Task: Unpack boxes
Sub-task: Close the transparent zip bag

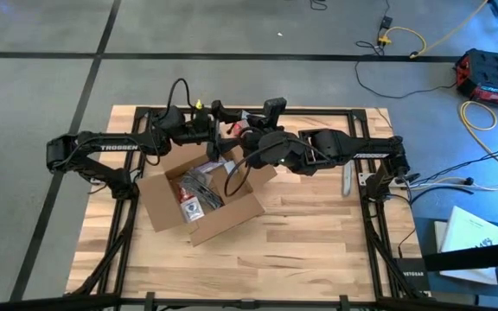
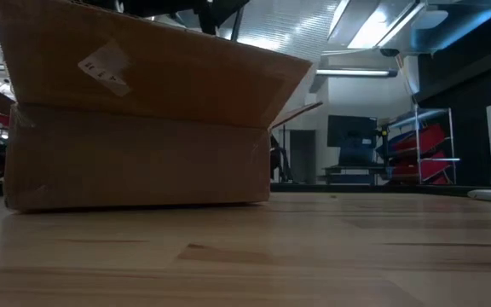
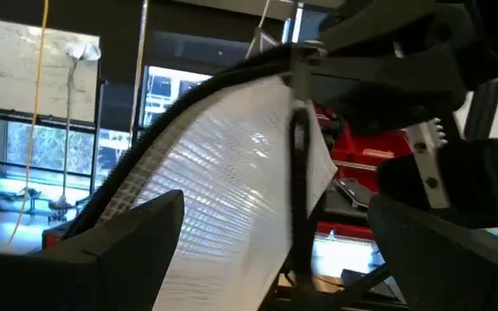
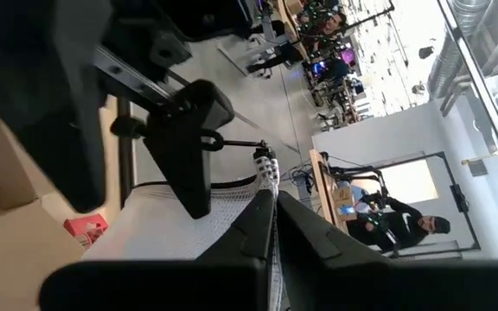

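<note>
The open cardboard box (image 1: 199,200) sits near the middle of the wooden table (image 1: 318,250). Above its far edge, the right gripper (image 4: 271,226) is pinched on a white mesh bag (image 3: 232,216); the left gripper (image 3: 271,250) stands wide around it. The left gripper should close fully before the right lets go (the mesh looks slippery). Behind the box is a workshop with red racks (image 2: 429,153).

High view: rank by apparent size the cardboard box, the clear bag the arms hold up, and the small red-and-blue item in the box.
1. cardboard box, clearly largest.
2. clear bag, mostly hidden under the right gripper and left gripper, and nearer the camera, so unsure.
3. red-and-blue item, smallest.
</note>
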You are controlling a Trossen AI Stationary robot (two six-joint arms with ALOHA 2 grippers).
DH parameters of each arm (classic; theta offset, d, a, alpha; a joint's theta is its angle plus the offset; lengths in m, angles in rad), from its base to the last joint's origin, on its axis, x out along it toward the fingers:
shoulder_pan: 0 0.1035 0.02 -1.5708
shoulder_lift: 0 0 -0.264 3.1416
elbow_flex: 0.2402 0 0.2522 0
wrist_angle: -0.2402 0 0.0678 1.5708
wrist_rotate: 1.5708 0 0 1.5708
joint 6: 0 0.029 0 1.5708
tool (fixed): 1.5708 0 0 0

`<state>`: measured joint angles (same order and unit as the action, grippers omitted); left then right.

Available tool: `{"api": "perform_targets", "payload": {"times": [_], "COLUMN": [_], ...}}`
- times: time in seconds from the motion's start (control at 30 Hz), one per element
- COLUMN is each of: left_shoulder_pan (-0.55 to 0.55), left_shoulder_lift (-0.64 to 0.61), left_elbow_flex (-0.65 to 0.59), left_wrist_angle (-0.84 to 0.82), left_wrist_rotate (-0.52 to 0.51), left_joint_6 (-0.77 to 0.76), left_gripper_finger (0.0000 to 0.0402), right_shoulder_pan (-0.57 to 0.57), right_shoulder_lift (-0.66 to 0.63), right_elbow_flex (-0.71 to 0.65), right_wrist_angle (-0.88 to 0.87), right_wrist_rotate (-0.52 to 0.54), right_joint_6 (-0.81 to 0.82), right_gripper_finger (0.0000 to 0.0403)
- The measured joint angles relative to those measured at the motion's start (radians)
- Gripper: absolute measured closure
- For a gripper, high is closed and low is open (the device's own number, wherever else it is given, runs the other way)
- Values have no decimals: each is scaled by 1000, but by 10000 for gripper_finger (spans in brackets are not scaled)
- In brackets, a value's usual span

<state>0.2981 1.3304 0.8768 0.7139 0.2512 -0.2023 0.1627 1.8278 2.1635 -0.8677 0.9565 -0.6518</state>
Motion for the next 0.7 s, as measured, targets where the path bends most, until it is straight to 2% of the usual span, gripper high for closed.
{"api": "perform_targets", "payload": {"times": [0.23,0.33,0.5,0.7], "left_shoulder_pan": [0,-4,-4,-4], "left_shoulder_lift": [0,0,0,0], "left_elbow_flex": [0,0,0,0], "left_wrist_angle": [2,-3,-7,-7], "left_wrist_rotate": [5,8,20,24], "left_joint_6": [-135,-134,-150,-179], "left_gripper_finger": [55,85,161,200], "right_shoulder_pan": [0,0,0,0], "right_shoulder_lift": [0,0,0,0], "right_elbow_flex": [0,0,0,0], "right_wrist_angle": [1,3,3,6], "right_wrist_rotate": [-1,-1,-1,-1], "right_joint_6": [0,0,0,0], "right_gripper_finger": [403,403,403,403]}}
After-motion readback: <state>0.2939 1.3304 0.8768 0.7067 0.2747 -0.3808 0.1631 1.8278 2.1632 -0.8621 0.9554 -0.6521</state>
